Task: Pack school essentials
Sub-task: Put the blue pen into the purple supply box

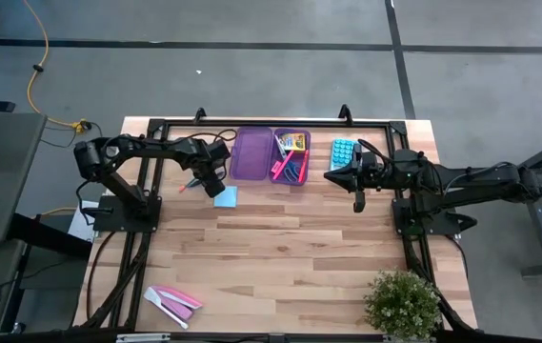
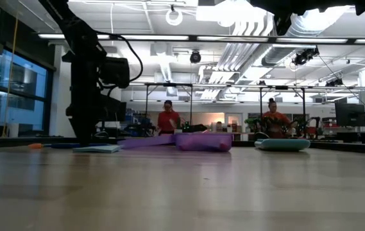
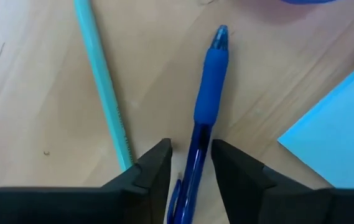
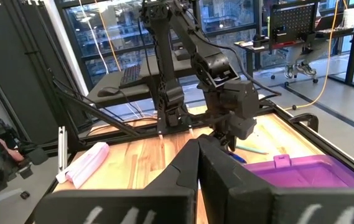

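Straddling a blue pen [image 3: 205, 118] on the tabletop [image 3: 46, 81], the left end effector [image 3: 190, 163] stood open; the closed right end effector [image 1: 357, 195] waited at 3 o'clock of the purple case [image 1: 251, 154].

A grey concrete floor [image 1: 251, 67] crossed by dark taped lines surrounds the light wooden plank table [image 1: 280, 248]. A yellow cable [image 1: 34, 67] trails across the floor. Beyond the table, long fluorescent ceiling strips [image 2: 137, 36] light an open workshop, with tall dark-framed windows [image 2: 15, 90] and two seated people in red tops [image 2: 167, 119].
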You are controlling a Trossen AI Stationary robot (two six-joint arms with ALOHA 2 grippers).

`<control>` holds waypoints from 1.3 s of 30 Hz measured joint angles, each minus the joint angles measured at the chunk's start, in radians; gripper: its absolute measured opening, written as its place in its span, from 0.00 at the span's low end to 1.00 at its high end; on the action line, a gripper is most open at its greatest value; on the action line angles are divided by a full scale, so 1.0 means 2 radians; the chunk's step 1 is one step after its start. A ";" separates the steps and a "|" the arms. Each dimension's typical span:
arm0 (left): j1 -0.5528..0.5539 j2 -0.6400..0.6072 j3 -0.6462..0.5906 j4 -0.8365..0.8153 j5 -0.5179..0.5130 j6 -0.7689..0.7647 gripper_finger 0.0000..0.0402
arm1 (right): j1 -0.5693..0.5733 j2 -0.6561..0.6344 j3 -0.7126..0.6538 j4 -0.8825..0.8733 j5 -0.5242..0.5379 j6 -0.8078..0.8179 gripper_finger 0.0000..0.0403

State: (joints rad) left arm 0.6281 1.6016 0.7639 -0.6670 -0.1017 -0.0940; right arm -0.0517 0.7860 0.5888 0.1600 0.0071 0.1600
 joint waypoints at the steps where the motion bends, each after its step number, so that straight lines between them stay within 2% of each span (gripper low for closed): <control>1: 0.000 0.000 0.000 -0.001 0.000 0.001 0.26 | 0.000 0.000 0.000 0.000 0.000 0.000 0.00; 12: -0.001 0.000 0.000 -0.004 0.010 0.001 0.04 | 0.000 0.000 0.000 0.000 0.000 0.000 0.00; 18: 0.000 0.004 0.024 -0.025 0.010 0.001 0.05 | 0.000 0.000 0.000 0.000 0.000 0.000 0.00; 24: -0.001 0.002 0.083 -0.072 0.011 0.015 0.05 | 0.000 0.000 0.000 0.000 0.000 0.000 0.00; 29: -0.002 -0.040 0.123 -0.072 0.025 -0.004 0.04 | 0.000 0.000 0.000 0.000 0.000 0.000 0.00; 33: -0.019 -0.111 0.124 -0.004 0.041 -0.049 0.04 | 0.000 0.000 0.000 0.000 0.000 0.000 0.00; 39: -0.091 -0.243 0.068 0.185 0.037 -0.103 0.04 | 0.000 0.000 0.000 0.000 0.000 -0.001 0.00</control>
State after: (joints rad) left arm 0.4452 1.1150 0.9005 -0.2966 -0.0273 -0.2991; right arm -0.0517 0.7860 0.5888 0.1600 0.0074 0.1581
